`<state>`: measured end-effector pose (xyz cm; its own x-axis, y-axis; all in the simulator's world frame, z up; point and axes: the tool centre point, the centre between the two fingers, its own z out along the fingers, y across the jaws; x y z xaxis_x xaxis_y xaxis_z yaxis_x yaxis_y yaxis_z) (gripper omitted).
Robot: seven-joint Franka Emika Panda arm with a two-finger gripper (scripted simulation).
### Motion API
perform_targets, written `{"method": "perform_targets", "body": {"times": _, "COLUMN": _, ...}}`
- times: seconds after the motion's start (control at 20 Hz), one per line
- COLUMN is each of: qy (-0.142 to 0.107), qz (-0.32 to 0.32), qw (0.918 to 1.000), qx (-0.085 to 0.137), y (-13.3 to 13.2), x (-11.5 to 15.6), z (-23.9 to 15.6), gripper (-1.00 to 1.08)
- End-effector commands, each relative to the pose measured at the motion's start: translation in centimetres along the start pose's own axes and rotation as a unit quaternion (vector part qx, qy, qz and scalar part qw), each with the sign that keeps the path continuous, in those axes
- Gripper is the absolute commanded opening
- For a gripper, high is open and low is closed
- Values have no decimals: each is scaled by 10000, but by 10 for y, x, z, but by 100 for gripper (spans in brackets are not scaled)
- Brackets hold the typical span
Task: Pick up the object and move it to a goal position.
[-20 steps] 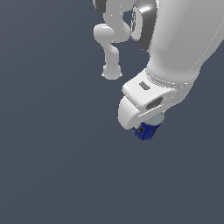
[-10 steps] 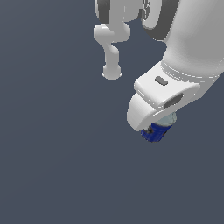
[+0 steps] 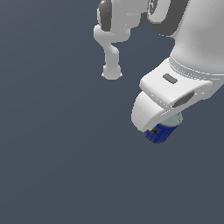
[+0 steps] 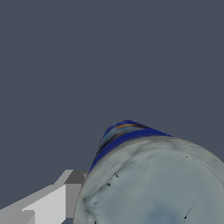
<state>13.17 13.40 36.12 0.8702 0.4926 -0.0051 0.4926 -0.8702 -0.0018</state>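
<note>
The dark blue can [image 3: 162, 132] with its pale grey top sits under my white hand in the exterior view, at the right of centre. My gripper [image 3: 158, 131] is shut on it; the hand covers most of the can and the fingers. The can is tilted along with the hand. In the wrist view the can's pale top [image 4: 157, 183] fills the near corner, with the blue side [image 4: 120, 138] showing beyond it. One white finger [image 4: 48, 204] lies against the can's side. No goal marker shows.
The floor [image 3: 52, 153] is a plain dark grey-blue surface. The arm's white base [image 3: 111, 72] stands at the back, in the exterior view's upper middle. My own arm links fill the upper right.
My hand has moved toward the exterior view's right with the can held in it, and it looks larger in the frame. The grip has not changed.
</note>
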Motion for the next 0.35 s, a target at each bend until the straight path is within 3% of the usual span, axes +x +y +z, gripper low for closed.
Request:
{"method": "perform_targets", "body": {"times": 0.0, "qy": 25, "qz": 1, "qw": 10000, "qx": -9, "y": 0, "x": 1, "z": -4, "gripper": -100}}
{"method": "perform_targets", "body": {"times": 0.3, "qy": 25, "qz": 1, "qw": 10000, "qx": -9, "y": 0, "x": 2, "z": -5, "gripper": -100}}
